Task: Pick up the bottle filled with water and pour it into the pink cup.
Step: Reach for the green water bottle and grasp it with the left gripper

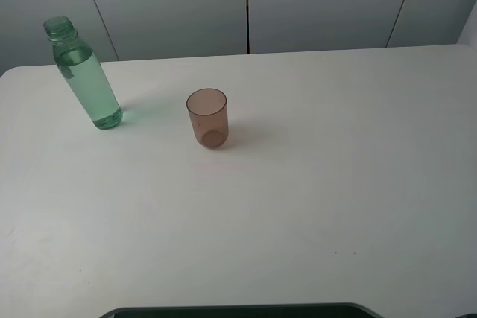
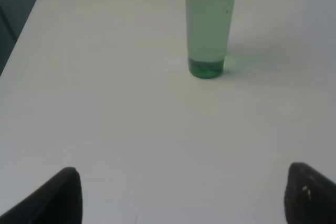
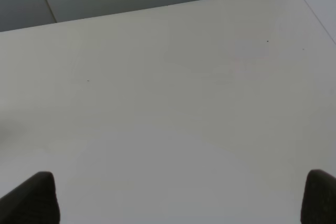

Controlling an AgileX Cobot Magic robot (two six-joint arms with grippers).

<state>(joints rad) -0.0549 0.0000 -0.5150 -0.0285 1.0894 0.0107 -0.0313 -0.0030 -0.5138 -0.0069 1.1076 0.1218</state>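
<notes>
The green-tinted bottle (image 1: 84,76) stands upright and uncapped at the table's far left, nearly full of water. In the left wrist view the bottle (image 2: 209,27) rises ahead of my left gripper (image 2: 184,195), whose two dark fingertips (image 2: 58,198) stand far apart with only bare table between them. The pink cup (image 1: 207,118) stands upright to the right of the bottle, apparently empty. My right gripper (image 3: 181,198) is open too, its fingertips (image 3: 34,198) spread wide over bare table. Neither gripper shows in the exterior high view.
The white table (image 1: 313,184) spreads wide to the right of and in front of the cup. Grey wall panels (image 1: 320,1) stand behind its far edge. A dark edge (image 1: 238,310) lies along the bottom of the exterior high view.
</notes>
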